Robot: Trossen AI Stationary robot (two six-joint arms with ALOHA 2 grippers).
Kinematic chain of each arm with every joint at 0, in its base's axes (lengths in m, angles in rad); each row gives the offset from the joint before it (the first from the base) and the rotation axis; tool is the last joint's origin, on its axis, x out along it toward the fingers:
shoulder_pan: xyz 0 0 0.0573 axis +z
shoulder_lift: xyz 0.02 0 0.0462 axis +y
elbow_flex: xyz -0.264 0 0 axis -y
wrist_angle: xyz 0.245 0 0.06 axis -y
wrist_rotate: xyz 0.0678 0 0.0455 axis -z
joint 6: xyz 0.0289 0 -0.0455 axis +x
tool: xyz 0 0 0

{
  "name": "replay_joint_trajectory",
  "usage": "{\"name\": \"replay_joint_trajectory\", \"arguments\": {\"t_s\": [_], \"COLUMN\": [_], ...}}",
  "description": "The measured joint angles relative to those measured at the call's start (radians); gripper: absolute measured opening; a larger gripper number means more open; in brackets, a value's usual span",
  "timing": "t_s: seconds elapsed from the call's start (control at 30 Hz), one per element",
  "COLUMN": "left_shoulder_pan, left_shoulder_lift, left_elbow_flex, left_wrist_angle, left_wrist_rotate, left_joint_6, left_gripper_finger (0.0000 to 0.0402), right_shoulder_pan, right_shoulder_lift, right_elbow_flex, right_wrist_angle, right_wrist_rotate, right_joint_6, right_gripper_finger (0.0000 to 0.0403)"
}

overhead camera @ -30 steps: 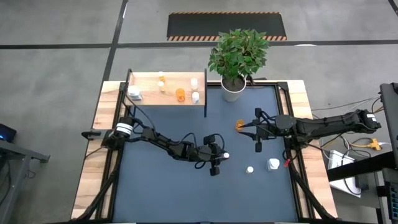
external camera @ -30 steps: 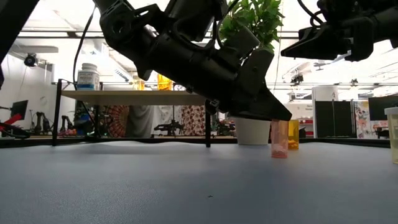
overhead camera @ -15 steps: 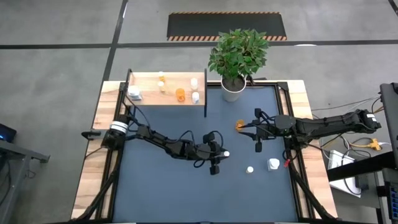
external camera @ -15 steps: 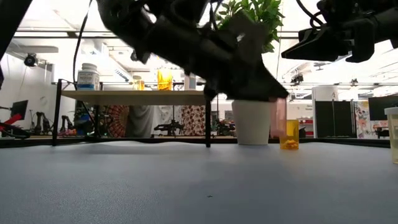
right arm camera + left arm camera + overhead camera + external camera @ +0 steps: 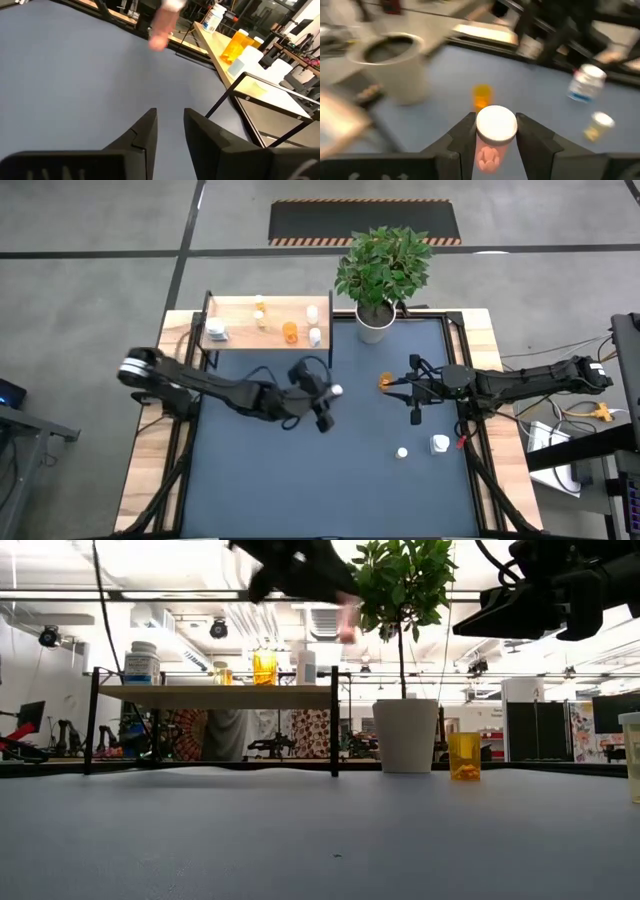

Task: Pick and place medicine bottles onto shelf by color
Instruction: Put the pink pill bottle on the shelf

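- High view: your left gripper (image 5: 326,402) is above the middle of the bench's blue top, short of the shelf (image 5: 268,323) at the far left corner, with a pale-capped bottle (image 5: 337,391) clamped between its fingers. Several bottles already stand on the shelf board. An orange bottle (image 5: 386,382) stands just beside the right gripper (image 5: 414,404), and two pale ones sit toward the near right corner.
- Low view: the carried bottle (image 5: 346,618) rides high, above shelf level, with the plant pot (image 5: 405,736) and orange bottle (image 5: 463,756) standing on the bench beyond.
- Left wrist view: the fingers (image 5: 462,141) pinch the carried bottle (image 5: 493,139) on its sides, just under the white cap. You should expect it to be light, rigid and smooth plastic, so hold mid-body and upright; it may tip easily when set down.
- Right wrist view: the right gripper (image 5: 170,125) holds nothing, its fingers parted by a narrow gap over bare blue top.
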Motion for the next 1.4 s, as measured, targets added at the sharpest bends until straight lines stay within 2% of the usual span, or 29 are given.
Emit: {"name": "replay_joint_trajectory", "arguments": {"t_s": [0.27, 0.43, 0.57, 0.87, 1.17, 1.4], "left_shoulder_pan": [0.0, 0.003, 0.023, 0.142, 0.239, 0.247], "left_shoulder_lift": [-0.214, -0.288, -0.314, -0.286, -0.262, -0.259], "left_elbow_flex": [-0.014, -0.014, -0.014, -0.017, -0.11, -0.219], "left_wrist_angle": [-0.289, -0.457, -0.577, -0.798, -0.808, -0.765], "left_wrist_rotate": [-0.267, -0.479, -0.584, -0.597, -0.596, -0.589], "left_joint_6": [-0.091, -0.25, -0.386, -0.637, -0.827, -0.977], "left_gripper_finger": [0.0107, 0.0107, 0.0107, 0.0107, 0.0107, 0.0107], "right_shoulder_pan": [0.0, 0.0, 0.0, 0.0, 0.0, 0.0], "right_shoulder_lift": [0.0, 0.0, 0.0, 0.0, 0.0, 0.0], "right_elbow_flex": [0.0, 0.0, 0.0, 0.0, 0.0, 0.0], "right_wrist_angle": [0.0, 0.0, 0.0, 0.0, 0.0, -0.001], "right_wrist_rotate": [0.0, 0.0, 0.0, 0.0, 0.0, 0.0], "right_joint_6": [-0.001, -0.001, -0.002, -0.002, -0.002, -0.002], "right_gripper_finger": [0.0088, 0.0093, 0.0091, 0.0082, 0.0082, 0.0082]}}
